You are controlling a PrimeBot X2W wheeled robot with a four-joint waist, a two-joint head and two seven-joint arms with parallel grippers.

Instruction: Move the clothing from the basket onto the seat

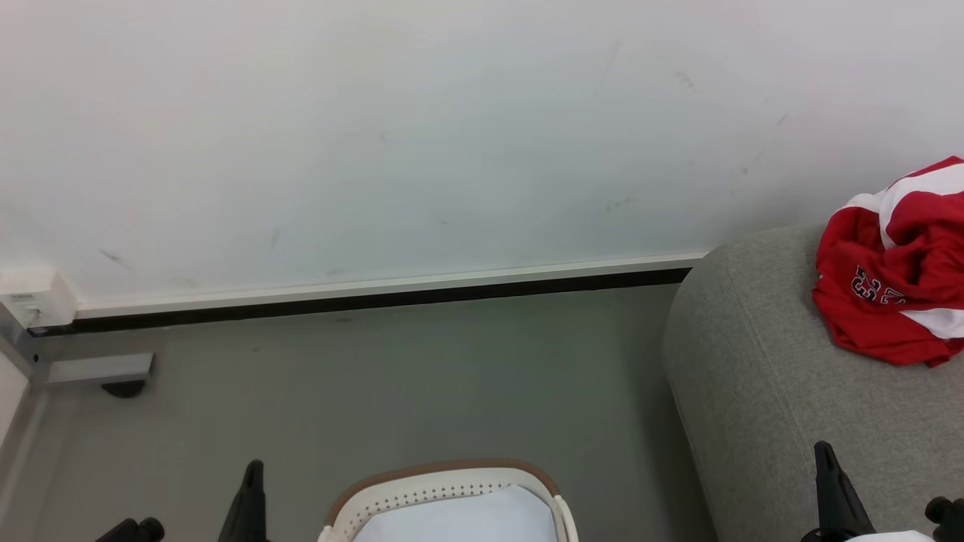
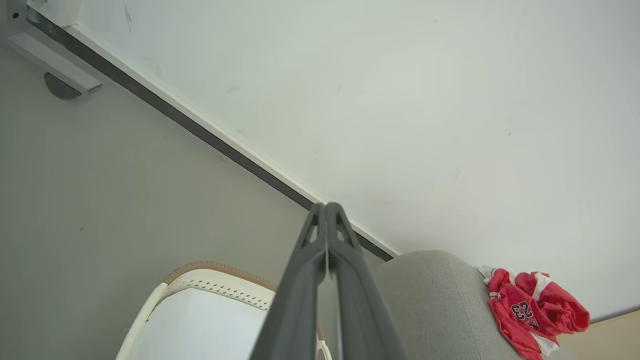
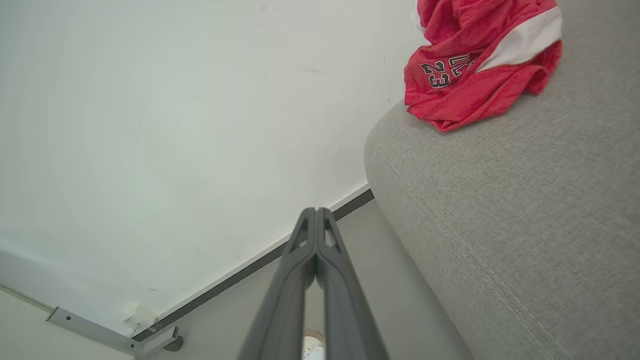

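Find the jersey (image 1: 896, 278) bunched in a heap on the seat (image 1: 761, 376), near its far edge by the wall and in from the rounded corner. Find the basket (image 1: 444, 493) on the floor (image 1: 376, 376), near the seat's left edge. Looks empty, judging by the pale inside in view, though hard to say for sure with the near half cut off.

Note the left tool (image 2: 326, 212): fingers pressed together, nothing between them, off to the basket's left in the head view. Same for the right tool (image 3: 316, 216): fingers together, bare, over the seat's near part, well apart from the jersey.

Probably a matter of checking, then, before calling the job done. Tip the head down first and take in the whole inside of the basket. On finding another jersey, spread the left tool's fingers before going down. Drop inside the rim without knocking it, and pinch a thick fold rather than a thin hem, to guard against slipping. Lift high enough to clear the rim with the hanging end, or risk dragging the light basket along. Carry across the seat's left edge and let go well in from it, beside the heap. Keep away from the corner, to avoid a slide to the floor.
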